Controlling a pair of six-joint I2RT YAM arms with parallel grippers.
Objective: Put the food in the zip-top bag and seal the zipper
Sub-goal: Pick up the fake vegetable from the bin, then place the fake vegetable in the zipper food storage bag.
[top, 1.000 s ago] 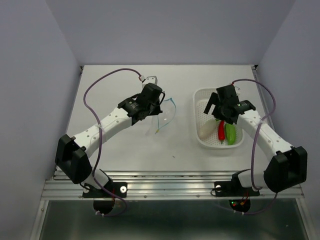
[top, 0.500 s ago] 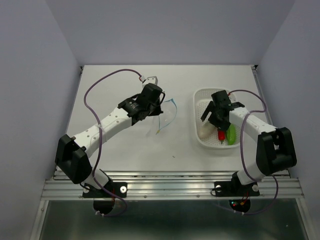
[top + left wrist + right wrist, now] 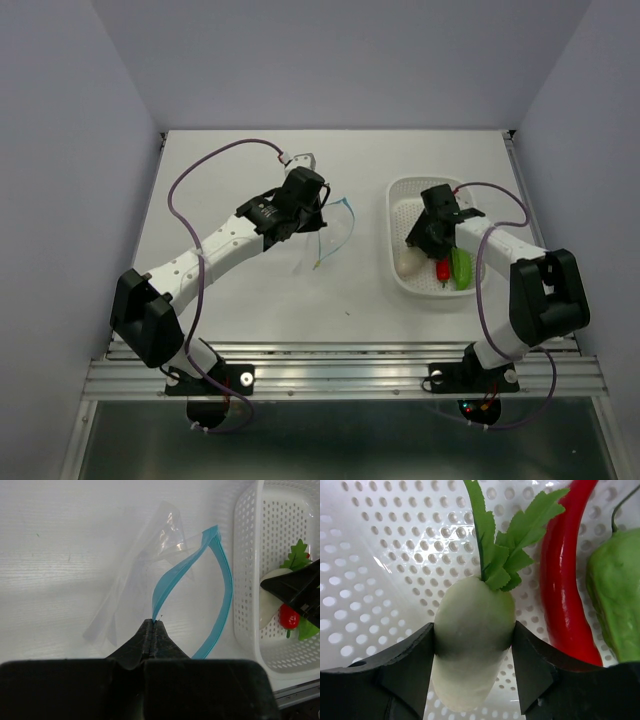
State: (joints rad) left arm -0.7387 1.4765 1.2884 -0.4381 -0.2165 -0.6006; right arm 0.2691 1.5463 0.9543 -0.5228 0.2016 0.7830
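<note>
**Step in hand: first pick, radish from basket; bag mouth held open.**

Right side: right pincer is down in the basket, jaws closed against both flanks of the radish. Chili and pod lie just beside it, to its right. Centre-left, slightly farther: left pincer is shut on one lip of the bag at the zipper, with the rest of the bag hanging from it above the table. No food bagged. Judgement: next, lift the radish clear of the basket wall, carry it left, and feed it into the mouth.
</note>
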